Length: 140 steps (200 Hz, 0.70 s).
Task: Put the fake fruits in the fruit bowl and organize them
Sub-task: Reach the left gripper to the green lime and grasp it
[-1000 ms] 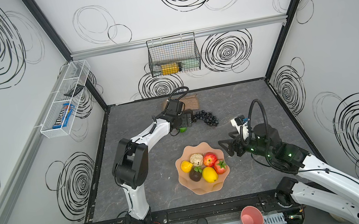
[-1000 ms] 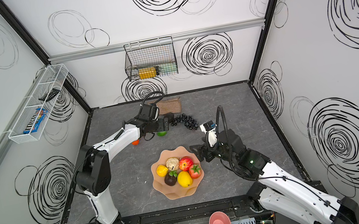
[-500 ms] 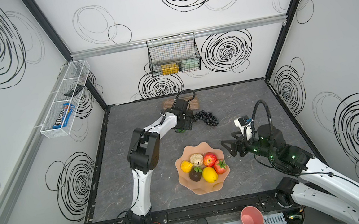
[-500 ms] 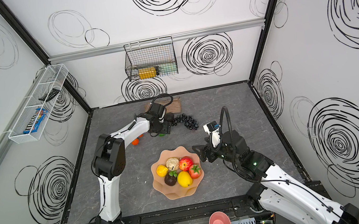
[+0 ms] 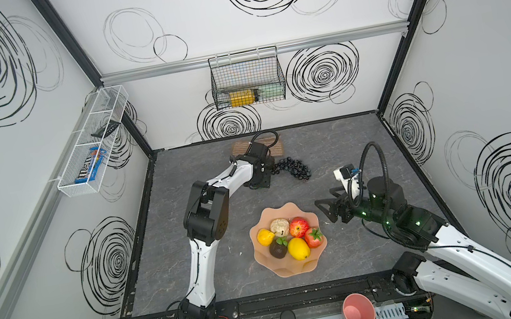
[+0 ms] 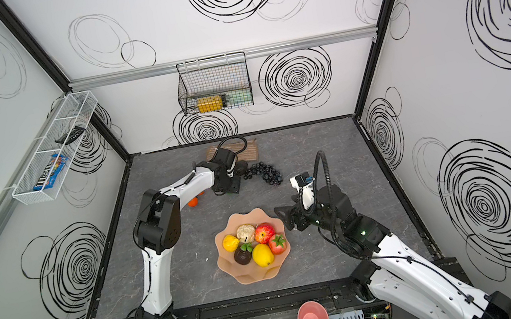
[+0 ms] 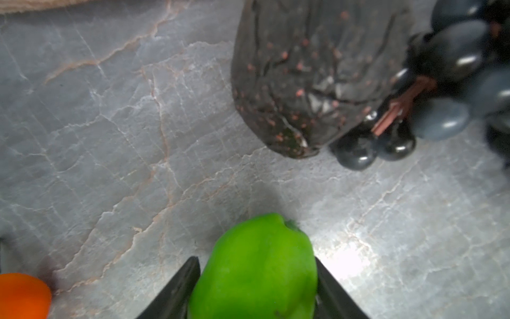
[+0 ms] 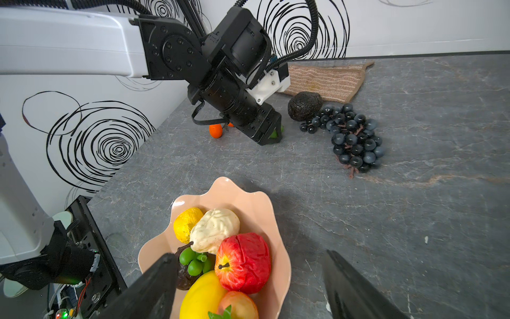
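The left fingers (image 7: 174,295) are closing around the green lime (image 7: 256,270), not yet gripping it, where it sits on the bench (image 7: 110,138), behind the fruit bowl (image 5: 287,270). A dark avocado (image 7: 311,74) lies farther behind the bowl, right against a black grape bunch (image 7: 452,55). An orange (image 7: 22,295) lies behind the bowl to its left. The right fingers (image 8: 154,287) are spread with nothing between them, hovering just right of the bowl. The bowl holds a red apple (image 8: 242,262), a cream pear (image 8: 215,229) and other fruits.
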Available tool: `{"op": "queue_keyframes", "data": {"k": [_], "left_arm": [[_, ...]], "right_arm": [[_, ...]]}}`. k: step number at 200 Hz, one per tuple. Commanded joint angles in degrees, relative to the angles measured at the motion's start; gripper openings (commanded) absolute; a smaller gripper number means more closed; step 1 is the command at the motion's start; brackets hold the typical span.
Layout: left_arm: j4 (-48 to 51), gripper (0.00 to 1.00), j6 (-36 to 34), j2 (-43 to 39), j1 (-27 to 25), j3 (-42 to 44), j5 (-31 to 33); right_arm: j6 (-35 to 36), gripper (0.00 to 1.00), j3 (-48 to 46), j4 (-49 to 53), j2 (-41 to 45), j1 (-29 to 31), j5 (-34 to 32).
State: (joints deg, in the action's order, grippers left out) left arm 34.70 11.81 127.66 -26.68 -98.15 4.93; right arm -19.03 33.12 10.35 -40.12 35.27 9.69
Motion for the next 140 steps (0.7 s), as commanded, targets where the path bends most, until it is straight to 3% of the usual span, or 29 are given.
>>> {"op": "queue_keyframes", "data": {"k": [1, 49, 113, 140], "left_arm": [[-0.77, 0.56, 0.58, -1.09, 0.4, 0.95, -0.56], [-8.23, 0.45, 4.08, -9.01, 0.57, 8.96, -2.86], [-30.31, 0.43, 7.49, -36.74, -1.56, 31.58, -4.72], [-37.32, 0.41, 5.49, -44.13, -6.29, 37.86, -4.77]], "right_arm": [[0.33, 0.86, -0.4, 1.08, 0.73, -0.37, 0.24], [-0.26, 0.86, 0.17, 0.67, -0.01, -0.46, 0.67], [-2.57, 0.86, 2.86, 1.18, -1.73, -0.77, 2.84], [-5.11, 0.87, 5.09, 1.31, -3.17, -1.05, 5.01]]}}
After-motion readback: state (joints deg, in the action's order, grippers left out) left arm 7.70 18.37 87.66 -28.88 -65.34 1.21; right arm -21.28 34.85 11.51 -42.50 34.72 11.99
